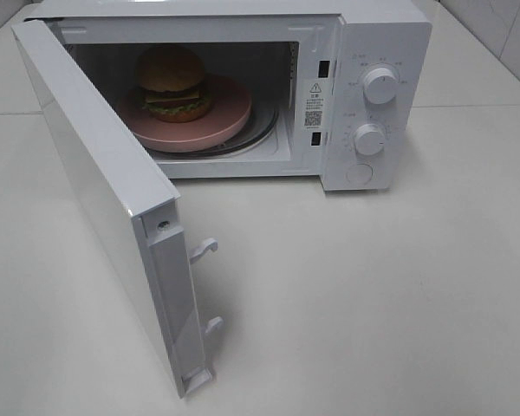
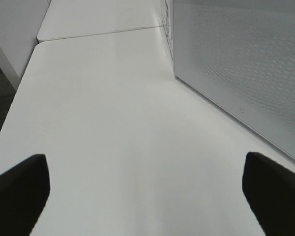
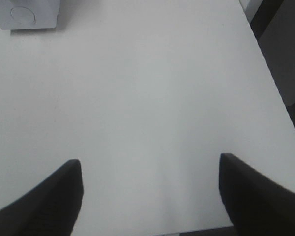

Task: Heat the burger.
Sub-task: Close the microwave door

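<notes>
The burger point(image 1: 172, 82), with an orange-brown bun and green and dark layers, sits on a round pink plate point(image 1: 230, 117) inside the white microwave point(image 1: 381, 26). The microwave door point(image 1: 95, 186) is swung wide open toward the front left. Neither arm shows in the exterior high view. In the left wrist view my left gripper point(image 2: 145, 189) is open over the bare white table, with the perforated outer face of the door point(image 2: 241, 64) beside it. My right gripper point(image 3: 150, 189) is open above bare table too, and a corner of the microwave point(image 3: 24, 14) lies farther off.
Two white knobs point(image 1: 380, 85) point(image 1: 369, 139) and a round button point(image 1: 359, 173) sit on the microwave's right panel. The white table point(image 1: 373, 295) stretches in front of the microwave. Door latch hooks point(image 1: 204, 250) stick out from the door's edge. The table's edge point(image 3: 273, 73) drops to a dark floor.
</notes>
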You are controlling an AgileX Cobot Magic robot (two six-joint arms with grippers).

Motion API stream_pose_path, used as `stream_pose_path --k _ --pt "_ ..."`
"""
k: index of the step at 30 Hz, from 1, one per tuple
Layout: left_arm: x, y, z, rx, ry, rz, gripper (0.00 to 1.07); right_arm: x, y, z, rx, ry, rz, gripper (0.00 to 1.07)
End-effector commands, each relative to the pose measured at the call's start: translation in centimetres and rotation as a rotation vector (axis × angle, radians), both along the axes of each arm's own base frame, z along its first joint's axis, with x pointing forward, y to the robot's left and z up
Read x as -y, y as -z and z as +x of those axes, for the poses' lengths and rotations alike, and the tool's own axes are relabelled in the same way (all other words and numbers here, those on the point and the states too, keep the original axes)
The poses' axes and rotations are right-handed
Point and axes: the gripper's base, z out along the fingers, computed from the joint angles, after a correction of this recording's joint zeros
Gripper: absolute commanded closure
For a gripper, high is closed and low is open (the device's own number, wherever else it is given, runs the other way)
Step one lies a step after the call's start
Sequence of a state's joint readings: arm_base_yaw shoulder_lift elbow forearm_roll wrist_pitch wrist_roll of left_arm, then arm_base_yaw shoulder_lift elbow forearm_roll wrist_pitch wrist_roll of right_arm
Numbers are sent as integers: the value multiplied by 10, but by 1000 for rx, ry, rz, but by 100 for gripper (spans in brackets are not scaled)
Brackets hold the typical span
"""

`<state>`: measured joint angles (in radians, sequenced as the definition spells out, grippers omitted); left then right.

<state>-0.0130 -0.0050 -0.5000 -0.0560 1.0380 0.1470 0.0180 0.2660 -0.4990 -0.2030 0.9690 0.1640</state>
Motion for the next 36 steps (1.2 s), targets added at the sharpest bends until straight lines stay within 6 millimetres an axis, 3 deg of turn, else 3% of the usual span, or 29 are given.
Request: stream_pose_path --k 1,15,23,25,27,29,36 --pt "0 0 -2 17 5 -5 6 -1 -1 -9 62 -3 7 31" --pt "0 0 -2 17 5 -5 6 -7 -1 -44 283 -101 0 31" --pt "0 0 -2 15 6 -6 6 -9 0 -44 276 -165 -4 31" --pt "0 0 -2 15 6 -6 6 -9 0 -44 276 -169 -1 29" --pt "0 0 -2 15 6 -6 6 -9 0 -44 277 -173 -1 11" --pt "0 0 -2 15 6 -6 6 -9 0 -44 277 -173 -1 6" --pt "0 0 -2 15 6 -6 6 -9 0 -44 277 -166 1 7"
